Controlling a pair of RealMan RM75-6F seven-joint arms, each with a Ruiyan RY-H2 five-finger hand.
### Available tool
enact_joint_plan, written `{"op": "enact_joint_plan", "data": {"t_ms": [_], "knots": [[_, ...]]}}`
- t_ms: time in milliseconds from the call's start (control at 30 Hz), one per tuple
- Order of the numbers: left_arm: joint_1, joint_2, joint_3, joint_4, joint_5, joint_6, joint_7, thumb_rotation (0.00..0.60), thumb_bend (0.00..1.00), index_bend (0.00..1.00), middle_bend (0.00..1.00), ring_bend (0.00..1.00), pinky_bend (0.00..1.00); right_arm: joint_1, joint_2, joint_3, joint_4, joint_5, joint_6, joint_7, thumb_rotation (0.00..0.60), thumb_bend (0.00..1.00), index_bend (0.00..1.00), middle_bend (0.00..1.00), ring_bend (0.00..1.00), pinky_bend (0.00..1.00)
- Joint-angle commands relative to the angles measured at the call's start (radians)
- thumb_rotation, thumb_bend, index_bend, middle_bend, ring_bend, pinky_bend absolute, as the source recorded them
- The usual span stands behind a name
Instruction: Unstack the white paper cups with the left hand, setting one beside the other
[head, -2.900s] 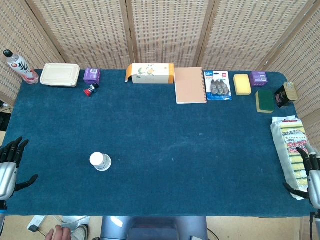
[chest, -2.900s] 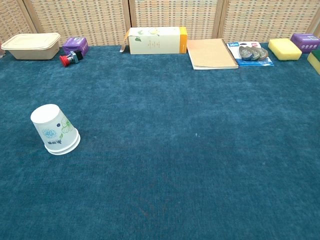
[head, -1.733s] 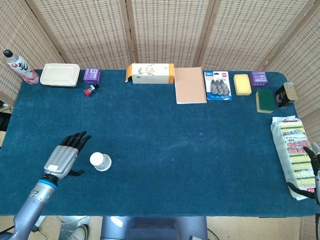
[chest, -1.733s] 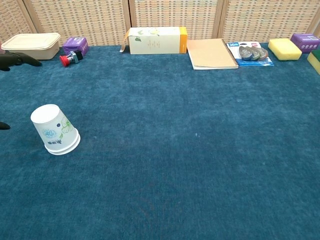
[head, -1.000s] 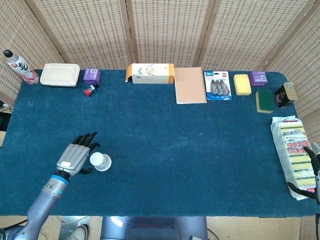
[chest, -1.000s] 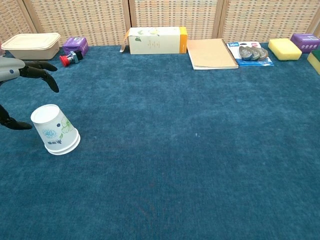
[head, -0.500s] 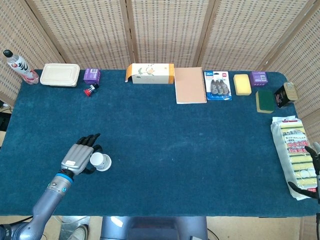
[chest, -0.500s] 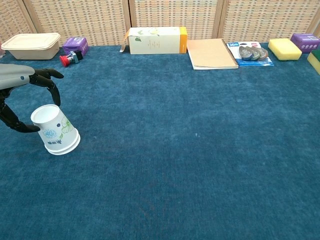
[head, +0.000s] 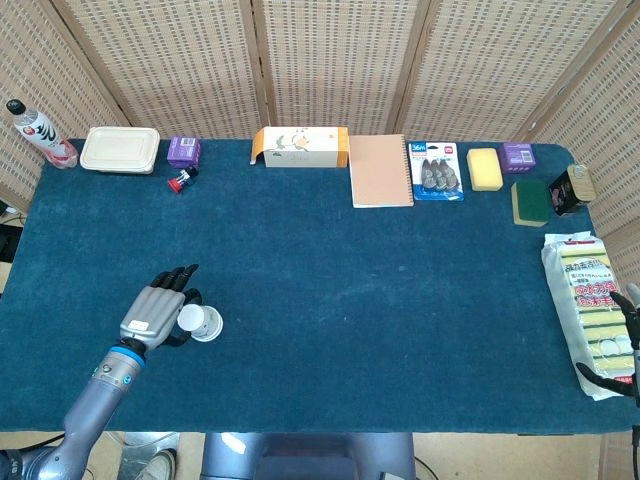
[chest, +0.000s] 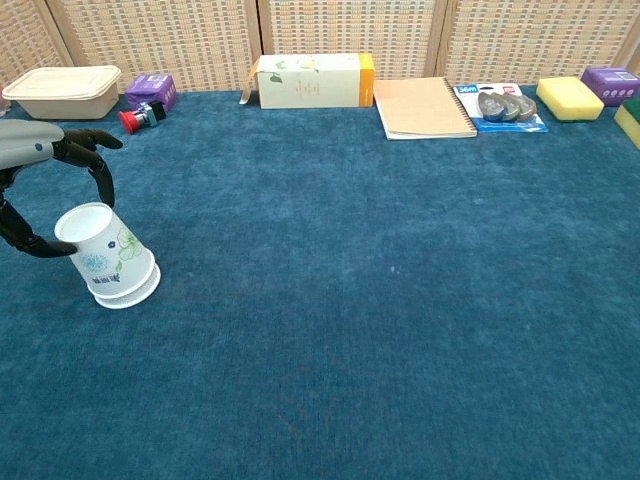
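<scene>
The stacked white paper cups stand upside down on the blue cloth at the near left, their floral print plain in the chest view. The upper cup leans left, away from the lower rim. My left hand wraps around its top, with the fingers curling over the far side and the thumb pressed to the near side. My right hand rests at the table's right edge beside a sponge pack, fingers apart and holding nothing; only part of it shows.
Along the far edge stand a bottle, a food box, a purple box, a tissue carton, a notebook and a yellow sponge. A sponge pack lies at the right.
My left hand came in from the table's left edge and closed around the upper cup. The upper cup has tipped slightly to the left. The right hand barely moved.
</scene>
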Motion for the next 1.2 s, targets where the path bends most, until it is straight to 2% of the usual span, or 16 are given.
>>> {"op": "enact_joint_plan", "data": {"t_ms": [33, 267, 433, 667, 767, 833, 1000, 1200], "knots": [[0.008, 0.032, 0.003, -0.032, 0.020, 0.017, -0.015, 0.600, 0.26, 0.41, 0.00, 0.00, 0.08, 0.001, 0.000, -0.001, 0.000, 0.000, -0.001, -0.001, 0.600, 0.00, 0.07, 0.00, 0.00, 0.00], [0.045, 0.155, 0.010, -0.127, 0.104, 0.058, -0.089, 0.600, 0.26, 0.41, 0.00, 0.00, 0.08, -0.001, -0.001, -0.002, -0.004, -0.003, 0.003, -0.009, 0.600, 0.00, 0.07, 0.00, 0.00, 0.00], [0.091, 0.257, 0.028, -0.172, 0.212, 0.072, -0.207, 0.600, 0.26, 0.41, 0.00, 0.00, 0.08, 0.001, -0.003, -0.002, -0.004, -0.001, -0.001, -0.017, 0.600, 0.00, 0.07, 0.00, 0.00, 0.00], [0.146, 0.339, 0.053, -0.166, 0.340, 0.096, -0.336, 0.600, 0.26, 0.41, 0.00, 0.00, 0.08, 0.003, -0.008, -0.006, -0.006, -0.009, -0.002, -0.034, 0.600, 0.00, 0.07, 0.00, 0.00, 0.00], [0.152, 0.344, 0.061, -0.143, 0.340, 0.084, -0.348, 0.600, 0.26, 0.41, 0.00, 0.00, 0.08, 0.003, -0.010, -0.008, -0.008, -0.012, -0.001, -0.044, 0.600, 0.00, 0.07, 0.00, 0.00, 0.00], [0.155, 0.329, 0.062, -0.100, 0.305, 0.067, -0.362, 0.600, 0.26, 0.41, 0.00, 0.00, 0.08, 0.005, -0.013, -0.011, -0.010, -0.016, -0.004, -0.052, 0.600, 0.00, 0.07, 0.00, 0.00, 0.00], [0.155, 0.228, 0.045, 0.027, 0.214, 0.065, -0.329, 0.600, 0.26, 0.41, 0.00, 0.00, 0.08, 0.008, -0.015, -0.010, -0.010, -0.008, -0.011, -0.060, 0.600, 0.00, 0.07, 0.00, 0.00, 0.00], [0.144, 0.146, 0.042, 0.105, 0.180, 0.028, -0.325, 0.600, 0.26, 0.41, 0.00, 0.00, 0.08, 0.010, -0.016, -0.011, -0.011, -0.007, -0.015, -0.065, 0.600, 0.00, 0.07, 0.00, 0.00, 0.00]]}}
